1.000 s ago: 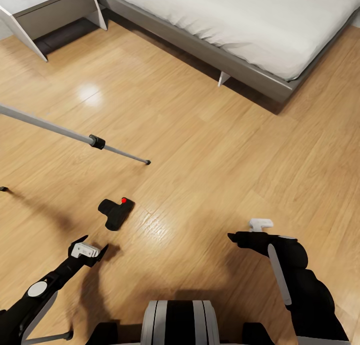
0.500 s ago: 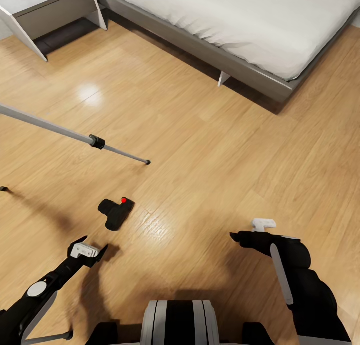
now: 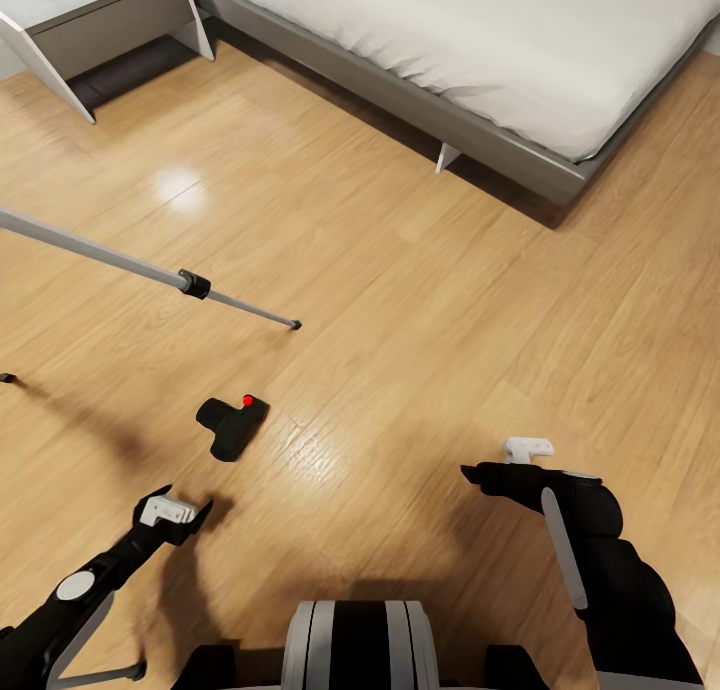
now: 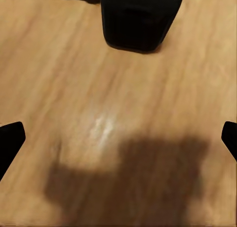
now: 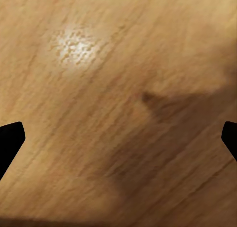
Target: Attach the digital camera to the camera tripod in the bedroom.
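The digital camera (image 3: pixel 232 427), small and matte black with a red button (image 3: pixel 248 401), lies on the light wood floor. My left gripper (image 3: pixel 183 504) hovers open a short way on the near side of it, nothing between its fingers. In the left wrist view the digital camera (image 4: pixel 140 19) sits ahead of the left gripper (image 4: pixel 118 138), whose tips are spread wide. One silver leg of the camera tripod (image 3: pixel 120 260) slants down from the left to a black foot beyond the camera; its head is out of view. My right gripper (image 3: pixel 492 471) hangs open over bare floor at the right.
The low grey bed (image 3: pixel 400 98) with its white mattress runs across the far side. A grey nightstand (image 3: pixel 100 15) stands at the far left. A second tripod foot (image 3: pixel 6 378) touches the floor at the left edge. Open floor lies between the camera and the bed.
My left gripper has drawn back slightly toward my body, away from the camera. My right gripper shifted a little to the right, then held still. The camera and tripod have not moved.
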Available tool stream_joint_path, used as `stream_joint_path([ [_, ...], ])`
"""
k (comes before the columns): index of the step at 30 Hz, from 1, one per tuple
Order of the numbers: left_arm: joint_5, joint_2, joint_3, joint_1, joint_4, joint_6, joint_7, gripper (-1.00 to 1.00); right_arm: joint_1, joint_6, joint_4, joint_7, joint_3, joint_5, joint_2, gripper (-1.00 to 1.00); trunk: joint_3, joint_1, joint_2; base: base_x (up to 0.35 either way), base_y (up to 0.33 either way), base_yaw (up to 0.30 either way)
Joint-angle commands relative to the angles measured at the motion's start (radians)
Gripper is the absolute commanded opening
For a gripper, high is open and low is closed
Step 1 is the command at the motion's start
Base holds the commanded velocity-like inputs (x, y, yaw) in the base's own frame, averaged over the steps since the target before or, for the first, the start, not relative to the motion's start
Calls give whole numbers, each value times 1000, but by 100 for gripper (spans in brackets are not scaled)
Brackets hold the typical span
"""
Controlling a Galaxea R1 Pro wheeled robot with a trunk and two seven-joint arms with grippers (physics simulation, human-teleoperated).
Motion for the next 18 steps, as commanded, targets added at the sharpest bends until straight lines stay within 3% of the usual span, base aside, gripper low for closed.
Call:
stream_joint_path([
  [1, 10, -3, -5, -4, 10, -2, -2, 100, 0, 4, -1, 4, -1, 1, 0, 100, 0, 0, 0, 0, 0, 0],
  [7, 10, -19, -5, -27, 49, -2, -1, 100, 0, 4, -1, 4, -1, 1, -1, 100, 0, 0, 0, 0, 0, 0],
  [18, 9, -23, -5, -46, 61, -2, 1, 100, 0, 4, -1, 4, -1, 1, 0, 100, 0, 0, 0, 0, 0, 0],
])
